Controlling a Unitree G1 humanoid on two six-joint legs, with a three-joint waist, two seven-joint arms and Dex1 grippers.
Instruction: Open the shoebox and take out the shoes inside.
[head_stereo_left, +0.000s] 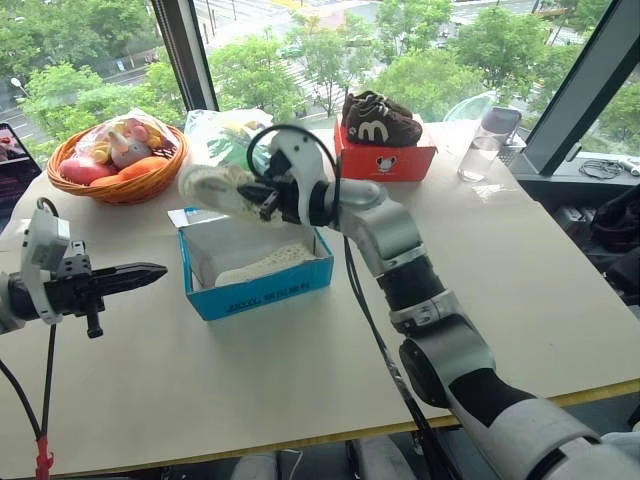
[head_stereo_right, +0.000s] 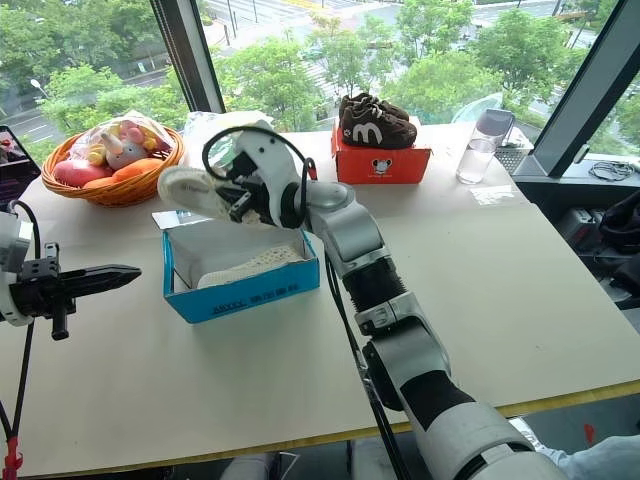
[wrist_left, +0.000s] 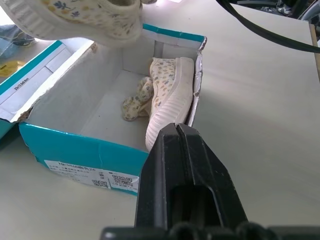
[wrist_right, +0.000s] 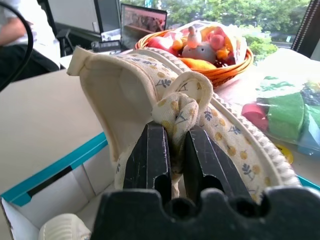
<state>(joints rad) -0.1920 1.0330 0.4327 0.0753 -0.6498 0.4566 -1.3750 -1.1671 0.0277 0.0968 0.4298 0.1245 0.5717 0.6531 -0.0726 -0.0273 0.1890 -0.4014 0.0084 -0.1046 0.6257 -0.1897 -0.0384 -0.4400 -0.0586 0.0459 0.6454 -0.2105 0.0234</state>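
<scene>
The blue shoebox (head_stereo_left: 258, 288) stands open on the table, its lid (wrist_left: 31, 84) folded back. One cream, speckled shoe (head_stereo_left: 264, 264) lies on its side inside, against the box wall (wrist_left: 169, 95). My right gripper (head_stereo_left: 263, 199) is shut on the strap of the other shoe (head_stereo_left: 214, 187) and holds it in the air above the box's far edge, sole away from the gripper. In the right wrist view its fingers (wrist_right: 150, 155) pinch the folded strap (wrist_right: 177, 112). My left gripper (head_stereo_left: 152, 271) is shut and empty, level, left of the box and pointing at it.
A wicker basket (head_stereo_left: 125, 188) of toys stands at the back left, with a plastic bag (head_stereo_left: 222, 135) beside it. A red-orange box (head_stereo_left: 385, 162) carries dark brown shoes (head_stereo_left: 378, 118) at the back. A clear bottle (head_stereo_left: 484, 142) stands at the back right.
</scene>
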